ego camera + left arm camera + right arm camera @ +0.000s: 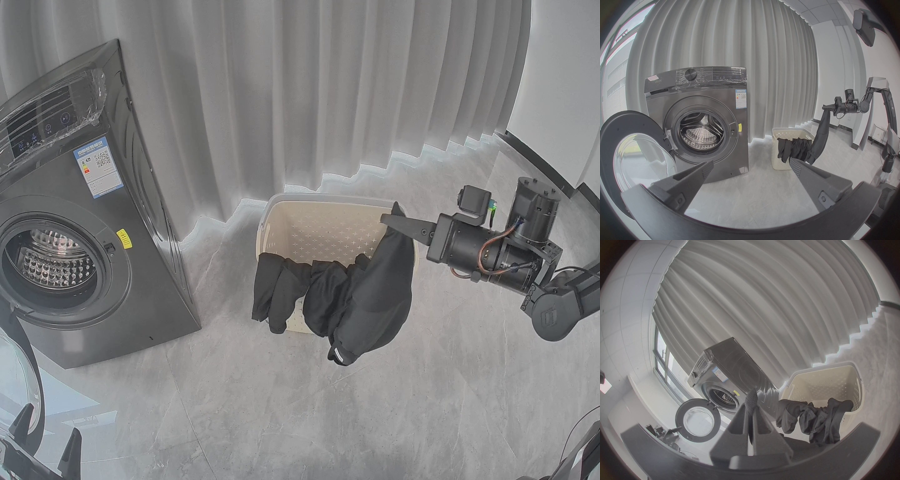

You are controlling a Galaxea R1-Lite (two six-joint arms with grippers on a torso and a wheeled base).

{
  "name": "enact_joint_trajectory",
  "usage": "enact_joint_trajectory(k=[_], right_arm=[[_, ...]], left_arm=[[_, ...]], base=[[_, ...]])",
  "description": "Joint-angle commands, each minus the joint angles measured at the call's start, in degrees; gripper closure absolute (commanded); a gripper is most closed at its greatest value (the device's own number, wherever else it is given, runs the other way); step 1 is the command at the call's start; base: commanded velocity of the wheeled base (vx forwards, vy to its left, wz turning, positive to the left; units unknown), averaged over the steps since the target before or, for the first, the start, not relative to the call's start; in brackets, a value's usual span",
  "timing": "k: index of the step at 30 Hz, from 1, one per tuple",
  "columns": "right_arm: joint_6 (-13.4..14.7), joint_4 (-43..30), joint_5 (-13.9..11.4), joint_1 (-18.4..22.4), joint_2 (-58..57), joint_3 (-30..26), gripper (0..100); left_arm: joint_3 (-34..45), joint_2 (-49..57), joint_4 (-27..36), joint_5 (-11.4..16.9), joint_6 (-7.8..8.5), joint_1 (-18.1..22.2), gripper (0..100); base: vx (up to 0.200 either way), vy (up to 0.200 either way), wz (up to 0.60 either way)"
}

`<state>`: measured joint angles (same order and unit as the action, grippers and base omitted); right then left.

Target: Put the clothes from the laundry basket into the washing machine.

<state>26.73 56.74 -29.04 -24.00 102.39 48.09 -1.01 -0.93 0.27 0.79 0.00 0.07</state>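
Half draped over laundry basket (325, 234), centre frame; pinching garment (375, 294) by one tip with right gripper (390, 220), with left gripper (750, 164) spread empty. Could slip or drag it over.

Black clothes (369, 294) draped over basket (325, 201), washer (62, 187) open

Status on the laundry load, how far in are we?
Done: washing machine door is open; drum looks empty, so nothing loaded. In hand: right pincer is shut on a black garment, lifted above the laundry basket, with dark cloth draped over its front rim. The left pincer is open, low near the door. Remaining: carry the garment to the drum, then whatever remains in the basket.
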Motion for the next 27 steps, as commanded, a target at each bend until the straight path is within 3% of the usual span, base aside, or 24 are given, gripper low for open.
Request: enact_joint_trajectory(k=[1,5,12,17,19,21,27], right_arm=[[-0.4,-1.1,3.3,-9.4,-3.0,0.0,100],[2.3,-1.5,3.6,-14.8,-6.5,-1.4,100],[2.8,-1.0,3.4,-13.3,-6.6,-1.7,100],[2.7,-0.7,2.8,-16.3,-7.5,-2.7,100],[2.8,0.4,1.9,-19.9,-8.8,-4.1,100],[2.8,0.8,1.5,-20.5,-8.9,-4.6,100],[3.4,10.1,-3.0,-27.0,-9.0,-9.4,100]], left_arm=[[0.9,0.7,0.0,0.0,0.00,0.0,0],[0.9,0.7,0.0,0.0,-0.09,0.0,0],[0.9,0.7,0.0,0.0,-0.09,0.0,0],[0.9,0.7,0.0,0.0,-0.09,0.0,0],[0.9,0.7,0.0,0.0,-0.09,0.0,0],[0.9,0.7,0.0,0.1,-0.09,0.0,0],[0.9,0.7,0.0,0.1,-0.09,0.0,0]], base=[[0.000,0.000,0.00],[-0.050,0.000,0.00],[-0.200,0.000,0.00],[-0.200,0.000,0.00],[-0.200,0.000,0.00],[0.000,0.000,0.00],[0.000,0.000,0.00]])
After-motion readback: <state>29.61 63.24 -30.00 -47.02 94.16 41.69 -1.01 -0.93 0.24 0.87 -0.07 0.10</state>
